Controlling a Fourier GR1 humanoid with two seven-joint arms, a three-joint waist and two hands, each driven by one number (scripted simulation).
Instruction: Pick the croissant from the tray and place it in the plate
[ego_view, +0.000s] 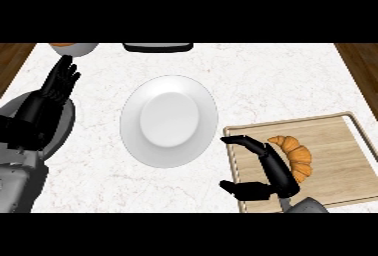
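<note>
Right robot hand (273, 172) over wooden tray (339, 165) at near right of bench (280, 80), fingers bent and half-curled, nothing held. Croissant (295, 156) on tray, just beside those fingers. White plate (169, 120) at centre, bare, left of tray. Left robot hand (60, 80) at far left, open, fingers up, at rest. Beyond, orange-filled bowl (74, 47) and dark dish (158, 47), both partly cut off.

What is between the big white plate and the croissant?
In the head view, the robot's right hand sits between the plate and the croissant, over the wooden tray.
</note>
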